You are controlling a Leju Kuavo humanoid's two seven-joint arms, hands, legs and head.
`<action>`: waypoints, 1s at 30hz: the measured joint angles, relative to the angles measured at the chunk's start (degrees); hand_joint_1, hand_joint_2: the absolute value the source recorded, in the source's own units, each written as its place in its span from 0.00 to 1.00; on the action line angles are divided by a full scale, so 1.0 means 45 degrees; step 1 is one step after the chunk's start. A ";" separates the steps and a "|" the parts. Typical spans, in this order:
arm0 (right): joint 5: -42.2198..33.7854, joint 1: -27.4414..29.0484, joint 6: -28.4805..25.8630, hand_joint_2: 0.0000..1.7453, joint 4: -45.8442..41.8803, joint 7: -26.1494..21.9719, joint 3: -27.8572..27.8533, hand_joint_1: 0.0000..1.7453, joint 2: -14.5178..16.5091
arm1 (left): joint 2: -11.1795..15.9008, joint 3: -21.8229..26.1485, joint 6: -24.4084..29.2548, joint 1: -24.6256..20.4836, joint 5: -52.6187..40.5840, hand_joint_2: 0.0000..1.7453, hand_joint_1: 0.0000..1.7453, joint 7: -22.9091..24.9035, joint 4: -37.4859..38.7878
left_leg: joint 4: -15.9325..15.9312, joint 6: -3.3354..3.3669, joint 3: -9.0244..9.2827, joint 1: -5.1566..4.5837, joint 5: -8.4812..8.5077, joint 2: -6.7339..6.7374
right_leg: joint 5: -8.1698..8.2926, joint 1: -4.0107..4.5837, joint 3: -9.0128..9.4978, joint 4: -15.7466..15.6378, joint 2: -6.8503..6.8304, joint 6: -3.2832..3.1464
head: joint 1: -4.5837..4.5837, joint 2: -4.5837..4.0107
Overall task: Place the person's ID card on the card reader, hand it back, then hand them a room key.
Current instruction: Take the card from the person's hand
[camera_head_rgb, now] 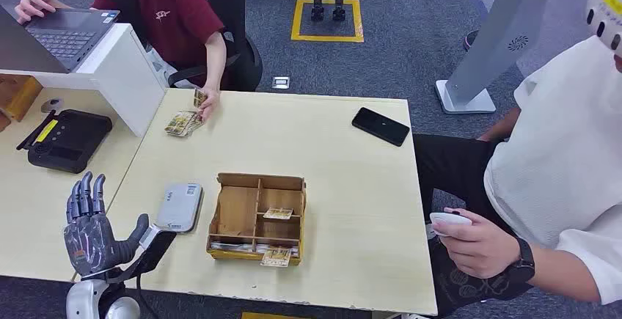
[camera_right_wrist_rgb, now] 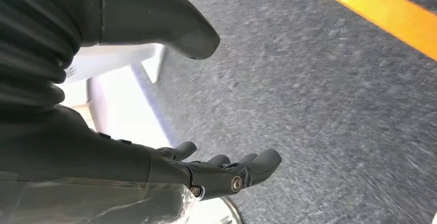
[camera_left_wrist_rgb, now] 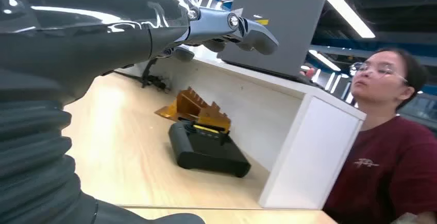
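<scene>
We find the left hand (camera_head_rgb: 92,231) raised over the near left edge of the table (camera_head_rgb: 345,180), palm facing down and away, fingers spread and upright, thumb out to the side, holding nothing. The left wrist view shows the same hand (camera_left_wrist_rgb: 227,26) with its fingers extended above the lower side desk (camera_left_wrist_rgb: 123,157). The right hand (camera_right_wrist_rgb: 216,175) hangs over grey carpet (camera_right_wrist_rgb: 319,95) beside a yellow floor line (camera_right_wrist_rgb: 381,13); its fingers are loosely extended and apart, with nothing in them. Just beside the left thumb lies the grey card reader (camera_head_rgb: 178,207), flat on the table, with no card on it that we can see. Next to it stands a wooden tray (camera_head_rgb: 257,218) with compartments; one card (camera_head_rgb: 278,214) lies in a middle compartment and another card (camera_head_rgb: 276,257) rests at the front edge. At the far left corner of the table, a person in a dark red shirt (camera_head_rgb: 165,11) rests a hand (camera_head_rgb: 208,103) on a small stack of cards (camera_head_rgb: 182,122); we cannot tell which of these is the ID card or the room key. That person's other hand is on a laptop (camera_head_rgb: 70,33) atop a white partition (camera_head_rgb: 128,77). A black device (camera_head_rgb: 66,139) sits on the side desk. A black phone (camera_head_rgb: 380,126) lies near the far right edge of the table. A person in a white shirt (camera_head_rgb: 565,158) sits at the right, holding a small white object (camera_head_rgb: 449,220).
</scene>
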 joint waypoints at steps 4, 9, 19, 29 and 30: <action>0.0360 -0.1062 0.0434 1.00 -0.0251 0.1441 0.0215 0.00 0.0704 | -0.0060 -0.0753 0.0000 -0.0992 -0.0362 1.00 0.00 0.0546 0.0592 | 0.0000 -0.0022 0.0008 0.0010 0.0027 0.0020 | 0.0045 0.0007 -0.0007 0.0001 0.0022 -0.0020 | 0.0012 0.0002; 0.0470 -0.1812 0.0531 1.00 -0.0502 0.1541 0.0313 0.00 0.1384 | -0.0107 -0.1391 0.0000 -0.1685 -0.0364 1.00 0.00 0.0751 0.1077 | -0.0001 -0.0027 0.0026 0.0007 0.0051 0.0007 | 0.0053 0.0007 0.0007 0.0006 0.0017 -0.0020 | -0.0027 0.0001; 0.0434 -0.1821 0.0480 1.00 -0.0566 0.1394 0.0313 0.00 0.1489 | -0.0098 -0.1551 0.0000 -0.1923 -0.0365 1.00 0.00 0.0682 0.1431 | -0.0001 -0.0014 -0.0001 -0.0005 0.0031 0.0006 | 0.0045 -0.0001 -0.0007 -0.0005 0.0019 -0.0012 | -0.0010 0.0000; 0.0748 -0.1839 0.0595 1.00 -0.0569 0.1418 0.0326 0.00 0.1524 | -0.0106 -0.1630 0.0000 -0.2060 -0.0514 1.00 0.00 0.0710 0.1647 | -0.0001 -0.0014 0.0000 0.0000 0.0033 0.0007 | 0.0046 0.0002 -0.0007 -0.0003 0.0022 -0.0013 | -0.0012 0.0000; 0.0806 -0.1845 0.0613 1.00 -0.0569 0.1425 0.0338 0.00 0.1525 | -0.0107 -0.1635 0.0000 -0.2079 -0.0709 1.00 0.00 0.0772 0.1665 | -0.0001 -0.0014 -0.0001 0.0000 0.0033 0.0007 | 0.0046 0.0002 -0.0007 -0.0003 0.0021 -0.0013 | -0.0012 0.0000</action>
